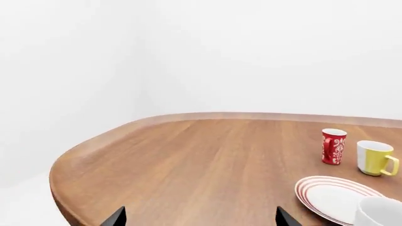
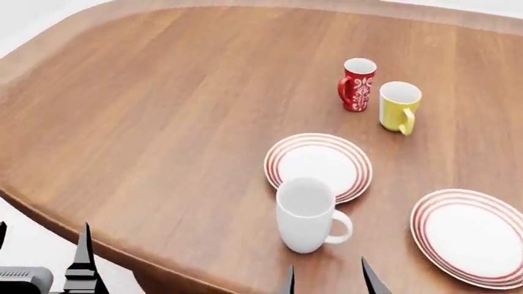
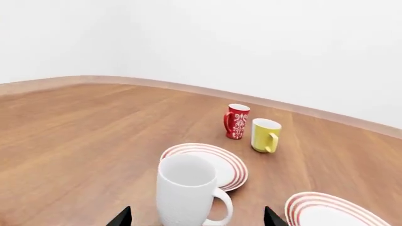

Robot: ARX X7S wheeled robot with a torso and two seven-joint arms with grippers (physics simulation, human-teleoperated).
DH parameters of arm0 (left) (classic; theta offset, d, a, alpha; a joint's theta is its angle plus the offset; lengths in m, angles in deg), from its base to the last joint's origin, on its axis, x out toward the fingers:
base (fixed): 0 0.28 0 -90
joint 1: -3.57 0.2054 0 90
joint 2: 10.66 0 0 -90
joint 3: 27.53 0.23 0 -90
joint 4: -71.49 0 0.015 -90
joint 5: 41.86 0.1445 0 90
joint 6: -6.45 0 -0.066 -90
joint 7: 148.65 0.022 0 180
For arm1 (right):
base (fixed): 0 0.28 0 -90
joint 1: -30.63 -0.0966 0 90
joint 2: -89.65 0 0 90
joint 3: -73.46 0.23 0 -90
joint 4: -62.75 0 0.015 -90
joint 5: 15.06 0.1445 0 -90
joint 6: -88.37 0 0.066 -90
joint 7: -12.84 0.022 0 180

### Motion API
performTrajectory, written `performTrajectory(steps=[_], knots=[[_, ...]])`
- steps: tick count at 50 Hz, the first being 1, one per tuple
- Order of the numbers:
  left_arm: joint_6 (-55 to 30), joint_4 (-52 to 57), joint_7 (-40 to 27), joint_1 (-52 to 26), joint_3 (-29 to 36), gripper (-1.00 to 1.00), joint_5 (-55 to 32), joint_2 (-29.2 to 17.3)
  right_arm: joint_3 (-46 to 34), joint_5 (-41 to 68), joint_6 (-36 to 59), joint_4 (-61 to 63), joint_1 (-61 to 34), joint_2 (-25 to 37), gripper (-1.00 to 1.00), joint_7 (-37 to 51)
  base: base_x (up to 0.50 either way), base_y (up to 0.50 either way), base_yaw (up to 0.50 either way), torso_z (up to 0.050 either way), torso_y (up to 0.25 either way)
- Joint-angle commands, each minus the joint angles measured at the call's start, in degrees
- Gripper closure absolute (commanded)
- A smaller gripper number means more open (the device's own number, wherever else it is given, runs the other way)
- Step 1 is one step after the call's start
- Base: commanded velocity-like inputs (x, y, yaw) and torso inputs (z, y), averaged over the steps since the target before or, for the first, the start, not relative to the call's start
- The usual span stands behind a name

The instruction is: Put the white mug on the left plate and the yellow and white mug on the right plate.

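Note:
The white mug point(image 2: 307, 214) stands upright on the table just in front of the left plate point(image 2: 327, 160), handle to the right. The right plate point(image 2: 472, 236) lies bare at the right. The yellow and white mug point(image 2: 398, 105) stands further back. My right gripper point(image 2: 327, 283) is open, its tips just short of the white mug point(image 3: 186, 188), one on each side in the right wrist view point(image 3: 197, 218). My left gripper point(image 2: 45, 251) is open and empty off the table's near left edge; its wrist view point(image 1: 199, 217) shows bare table between the tips.
A red mug with white floral pattern point(image 2: 358, 84) stands close to the left of the yellow and white mug. The wooden table point(image 2: 163, 122) has a rounded edge at the left and near side. White walls stand behind.

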Motion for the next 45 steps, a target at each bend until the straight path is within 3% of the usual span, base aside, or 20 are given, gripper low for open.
performTrajectory(steps=[1,16,21,45], knots=[[0.08,0.29,-0.5,0.04,0.44,-1.0,-0.39,-0.45,-0.63,0.38,0.0,-0.34,-0.35,0.46,-1.0,0.37,0.0,0.0,0.5,0.0,0.0],[-0.05,0.79,-0.99,0.11,0.67,-1.0,-1.08,-1.16,-1.06,0.23,0.85,0.34,-0.53,0.68,-1.0,1.95,0.0,0.0,0.5,0.0,0.0],[0.03,0.76,-1.2,-0.04,0.72,-1.0,-1.28,-1.3,0.05,4.08,-0.25,-0.01,-0.63,0.33,-1.0,0.27,0.0,-0.01,0.0,0.0,0.0],[-0.08,0.81,-2.47,-1.07,0.4,-1.0,-3.59,-2.66,0.26,5.35,-2.59,1.2,-0.31,1.27,-1.0,1.58,0.19,-0.46,0.0,0.0,0.0]])
